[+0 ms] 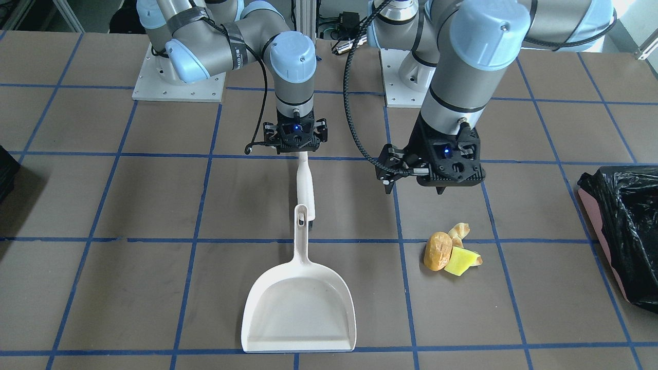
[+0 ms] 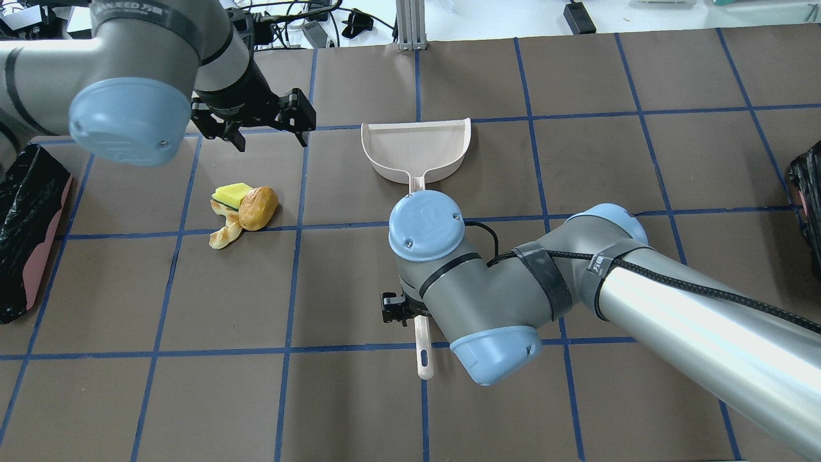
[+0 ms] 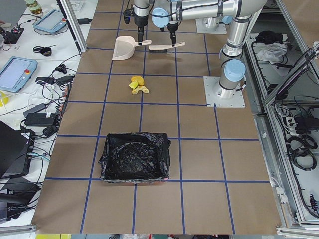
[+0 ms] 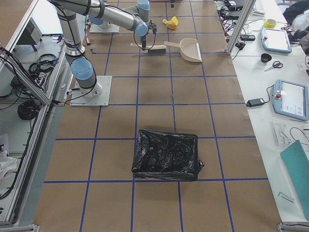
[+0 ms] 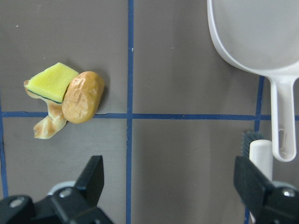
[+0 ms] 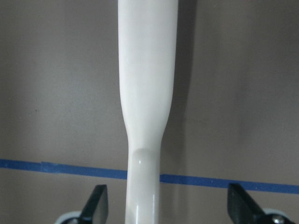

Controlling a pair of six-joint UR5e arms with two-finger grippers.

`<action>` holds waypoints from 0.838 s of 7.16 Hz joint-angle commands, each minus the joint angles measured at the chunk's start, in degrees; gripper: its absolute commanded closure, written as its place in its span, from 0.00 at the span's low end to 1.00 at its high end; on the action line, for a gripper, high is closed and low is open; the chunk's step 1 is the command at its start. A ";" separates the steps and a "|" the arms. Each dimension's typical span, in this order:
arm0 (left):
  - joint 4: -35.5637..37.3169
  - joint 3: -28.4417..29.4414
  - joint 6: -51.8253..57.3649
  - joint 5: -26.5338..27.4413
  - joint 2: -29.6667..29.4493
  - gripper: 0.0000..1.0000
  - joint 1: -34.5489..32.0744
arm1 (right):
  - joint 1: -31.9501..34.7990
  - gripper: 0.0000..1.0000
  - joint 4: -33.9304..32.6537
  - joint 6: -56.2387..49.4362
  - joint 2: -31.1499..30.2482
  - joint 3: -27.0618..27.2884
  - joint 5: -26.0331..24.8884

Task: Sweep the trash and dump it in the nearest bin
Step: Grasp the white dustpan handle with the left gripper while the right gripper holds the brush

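The trash lies in one clump: an orange-brown potato lump (image 1: 438, 251), a yellow wedge (image 1: 460, 262) and a tan croissant bit (image 1: 459, 231). It also shows in the left wrist view, with the potato lump (image 5: 83, 96) beside the wedge. My left gripper (image 1: 414, 187) hangs open and empty above the table, just robot-side of the clump. My right gripper (image 1: 296, 146) is open over the white brush handle (image 6: 147, 93), which runs between its fingers (image 6: 98, 203) without touching them. The white dustpan (image 1: 299, 303) lies flat beside the brush. The pink-sided bin (image 1: 617, 231) with a black bag stands to the left of the trash.
The pink-sided bin (image 2: 32, 231) sits at the table's end on my left. A second dark container (image 2: 809, 212) sits at the opposite end. Blue tape lines grid the brown table (image 2: 577, 160). The brush handle's end (image 2: 423, 356) sticks out from under my right arm.
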 commanded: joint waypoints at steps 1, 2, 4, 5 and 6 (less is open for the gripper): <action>7.77 0.26 -1.23 0.01 -5.34 0.00 -4.92 | 2.22 0.14 -1.46 0.80 -0.02 1.45 0.09; 10.67 0.35 -2.02 0.54 -7.63 0.00 -7.73 | 2.31 0.26 -1.39 0.54 0.33 1.46 0.61; 14.72 0.26 -4.40 -0.86 -11.94 0.00 -10.82 | 2.31 0.30 -1.21 -0.08 0.33 1.19 0.36; 15.53 0.35 -5.10 -2.69 -13.52 0.00 -12.57 | 2.23 0.35 -0.52 -0.26 0.25 1.19 -0.08; 15.97 0.35 -8.15 -2.80 -14.84 0.00 -14.07 | 2.22 0.41 -0.51 0.44 0.16 1.19 0.26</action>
